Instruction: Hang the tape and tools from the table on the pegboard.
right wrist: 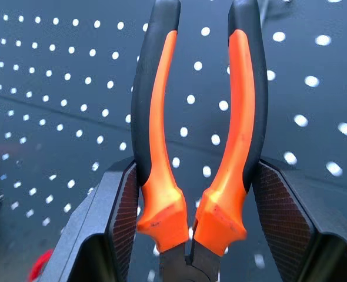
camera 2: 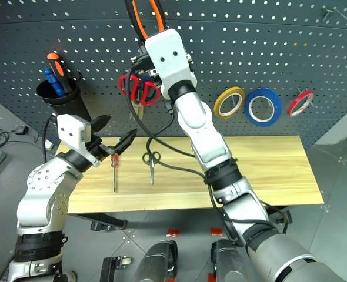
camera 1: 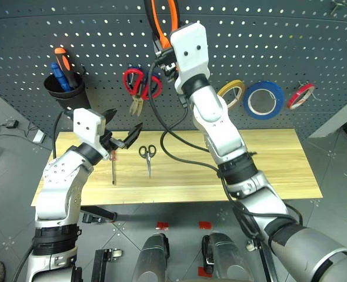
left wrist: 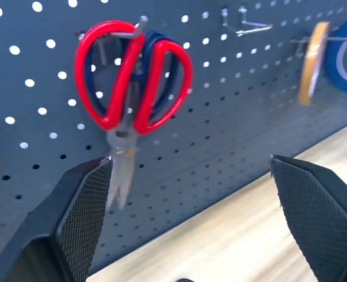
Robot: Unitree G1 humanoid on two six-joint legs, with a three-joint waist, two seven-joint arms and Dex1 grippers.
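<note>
Pliers (right wrist: 198, 141) in right claw (right wrist: 191, 223) — upright, arms pointing up.

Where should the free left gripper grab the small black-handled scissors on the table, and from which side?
Judging by how they lie: the small scissors rest flat on the table, loops toward the pegboard, blades toward the robot. Come straight down with the open left gripper and pinch across the narrow part just below the loops. The red screwdriver lies apart on the left, so the fingers should have room.

Head eyes overlook pegboard (camera 1: 267, 47) (wrists close).
</note>
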